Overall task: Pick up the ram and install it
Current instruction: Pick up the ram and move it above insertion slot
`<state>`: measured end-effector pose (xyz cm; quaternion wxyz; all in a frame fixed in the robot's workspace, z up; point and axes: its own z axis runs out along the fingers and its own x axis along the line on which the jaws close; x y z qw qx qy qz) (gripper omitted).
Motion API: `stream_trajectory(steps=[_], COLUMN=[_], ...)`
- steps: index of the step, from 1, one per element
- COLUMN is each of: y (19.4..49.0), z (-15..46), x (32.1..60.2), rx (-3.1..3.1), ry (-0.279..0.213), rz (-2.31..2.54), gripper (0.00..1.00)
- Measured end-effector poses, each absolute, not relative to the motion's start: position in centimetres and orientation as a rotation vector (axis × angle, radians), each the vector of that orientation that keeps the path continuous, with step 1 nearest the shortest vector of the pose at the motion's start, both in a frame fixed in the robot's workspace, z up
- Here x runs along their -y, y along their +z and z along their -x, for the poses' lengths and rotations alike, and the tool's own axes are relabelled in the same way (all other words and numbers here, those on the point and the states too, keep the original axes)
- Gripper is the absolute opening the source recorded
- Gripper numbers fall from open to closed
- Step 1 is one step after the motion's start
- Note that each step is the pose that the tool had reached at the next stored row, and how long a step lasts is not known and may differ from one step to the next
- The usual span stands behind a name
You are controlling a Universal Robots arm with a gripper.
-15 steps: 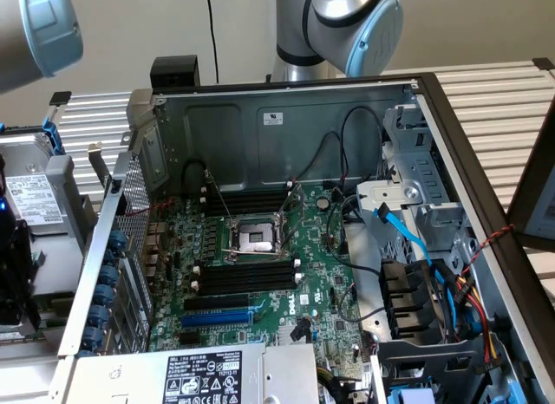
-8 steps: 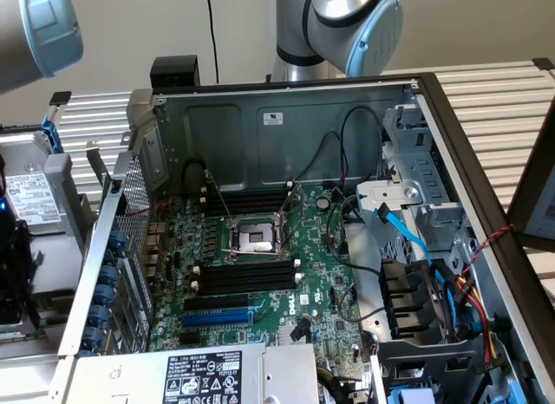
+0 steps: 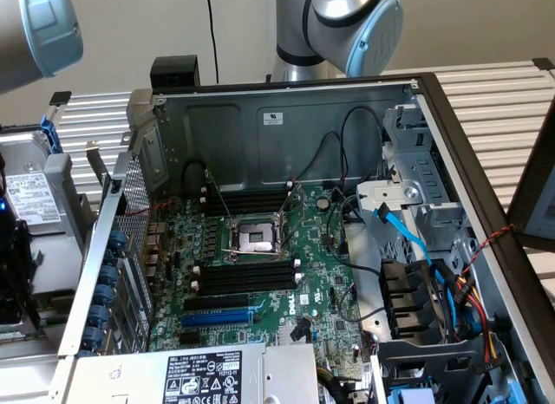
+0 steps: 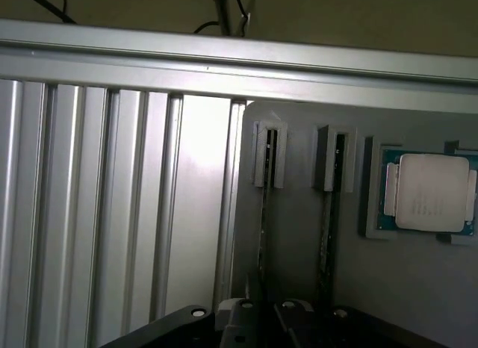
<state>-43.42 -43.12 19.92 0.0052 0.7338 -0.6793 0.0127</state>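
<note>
Nearly closed, the tool [image 4: 265, 316] pinches the thin, flat ram [image 4: 262, 236] standing edge-on in a grey holder [image 4: 281, 157].

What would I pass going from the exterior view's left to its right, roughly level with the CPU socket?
Labelled silver unit → row of blue card clips → CPU socket → coin cell → light blue cable → red and black twisted wires.
</note>
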Motion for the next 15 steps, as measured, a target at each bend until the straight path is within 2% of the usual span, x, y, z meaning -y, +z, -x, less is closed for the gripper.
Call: stream_trajectory(steps=[15], y=[20.42], z=[43.43], x=[43.12], rx=[2.127], ry=[0.040], rz=[-2.297], gripper=[0.13])
